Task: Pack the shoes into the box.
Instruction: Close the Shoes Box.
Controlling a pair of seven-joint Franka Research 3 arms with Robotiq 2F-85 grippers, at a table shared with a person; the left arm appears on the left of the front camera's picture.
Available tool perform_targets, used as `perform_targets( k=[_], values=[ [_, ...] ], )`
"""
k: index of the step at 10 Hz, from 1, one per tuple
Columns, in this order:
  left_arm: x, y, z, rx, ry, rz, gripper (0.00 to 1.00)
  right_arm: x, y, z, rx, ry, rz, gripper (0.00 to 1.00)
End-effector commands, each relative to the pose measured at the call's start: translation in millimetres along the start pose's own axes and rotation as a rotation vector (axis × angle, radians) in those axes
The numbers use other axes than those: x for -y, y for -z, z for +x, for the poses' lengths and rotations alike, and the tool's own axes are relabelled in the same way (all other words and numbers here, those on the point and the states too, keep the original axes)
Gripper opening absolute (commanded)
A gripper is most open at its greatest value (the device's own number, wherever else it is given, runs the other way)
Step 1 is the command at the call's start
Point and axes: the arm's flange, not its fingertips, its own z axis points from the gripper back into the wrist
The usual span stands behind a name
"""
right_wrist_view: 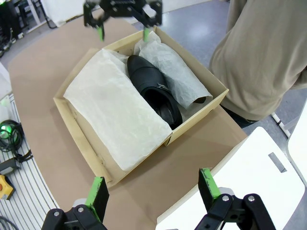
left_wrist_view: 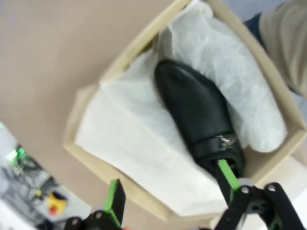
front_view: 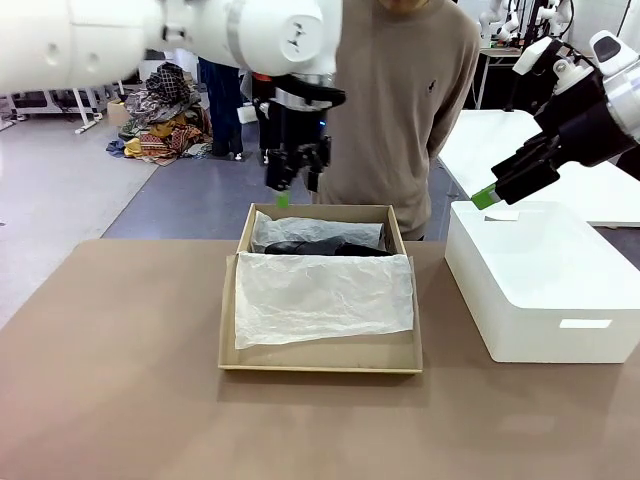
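Observation:
The tan box [front_view: 230,345] sits mid-table, lined with white tissue [front_view: 322,298] that covers its front half. One glossy black shoe [front_view: 325,247] with a small buckle lies sole down in the back half [left_wrist_view: 196,112] [right_wrist_view: 153,88]; whatever is under the tissue is hidden. My left gripper [front_view: 298,190] hangs open above the box's back edge, holding nothing, one green finger overlapping the shoe's heel end in the left wrist view. My right gripper [front_view: 497,190] is open and empty above the white box's far left corner, and it [right_wrist_view: 152,188] looks down at the tan box [right_wrist_view: 192,67].
A larger white rounded box [front_view: 540,290] stands right of the tan box. A person in a beige sweater [front_view: 405,110] stands at the far edge behind the box. Bare brown table [front_view: 120,380] lies to the left and front.

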Motion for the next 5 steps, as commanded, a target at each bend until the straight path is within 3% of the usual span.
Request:
perform_targets(
  k=[1,3,4,5],
  values=[
    [-45.6,1.5,20.4,0.031,0.263,-0.037,1.00,0.1,0.2,0.1,0.007,0.000,0.000,1.00],
    [-75.6,-3.5,41.8,0.035,0.522,-0.087,1.00,0.1,0.2,0.1,0.007,0.000,0.000,1.00],
    [-80.3,-4.6,47.7,0.019,0.550,-0.127,1.00,0.1,0.2,0.1,0.007,0.000,0.000,1.00],
    [-78.1,-7.0,49.2,-0.012,0.492,-0.175,1.00,0.1,0.2,0.1,0.007,0.000,0.000,1.00]
  ],
)
